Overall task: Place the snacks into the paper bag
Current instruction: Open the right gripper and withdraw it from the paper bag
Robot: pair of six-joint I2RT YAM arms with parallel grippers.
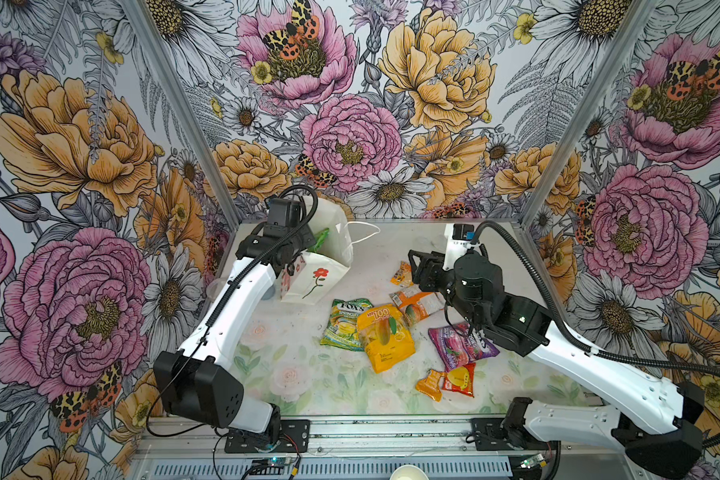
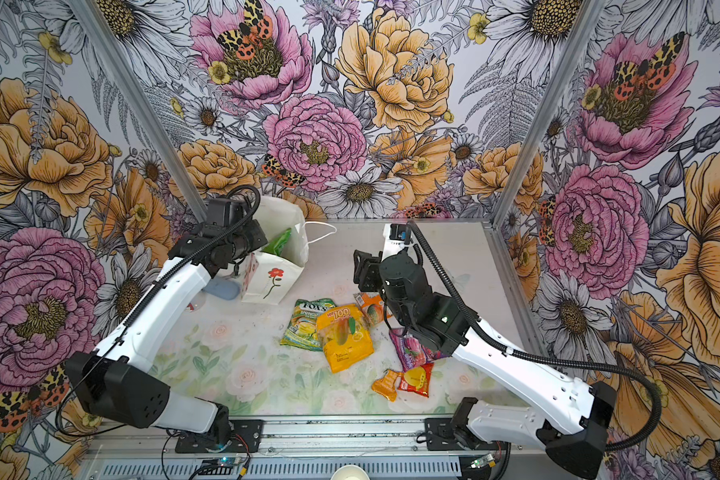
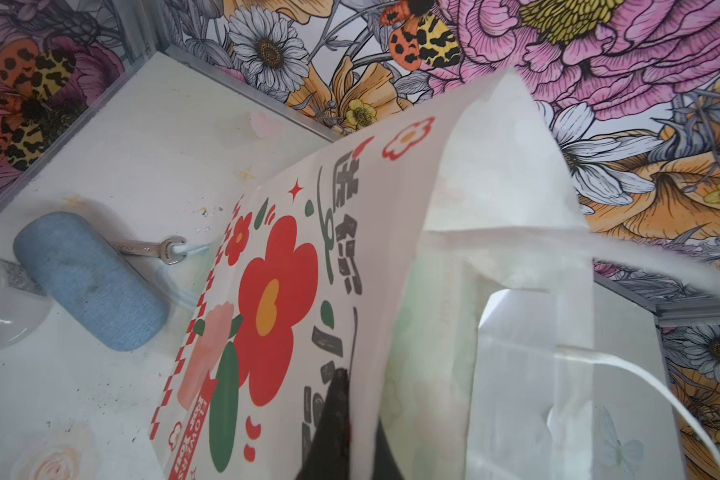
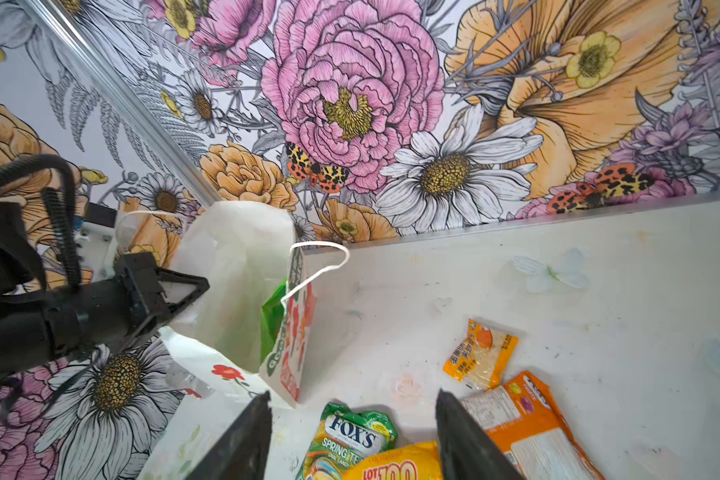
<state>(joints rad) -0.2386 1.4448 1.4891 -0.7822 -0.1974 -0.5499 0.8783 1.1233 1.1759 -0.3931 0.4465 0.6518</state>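
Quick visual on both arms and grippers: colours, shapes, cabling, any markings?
Both match: the left arm and right arm have white shells with black joint housings. A black ribbed cable hose runs along each. The left gripper and right gripper have plain black tapered fingers. No lettering visible; a small light glows on the right arm.

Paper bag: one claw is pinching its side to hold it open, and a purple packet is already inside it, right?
Not quite: the right wrist view shows a green packet inside the paper bag, not a purple one. The purple packet lies on the table. The left gripper does pinch the bag's side, holding it open.
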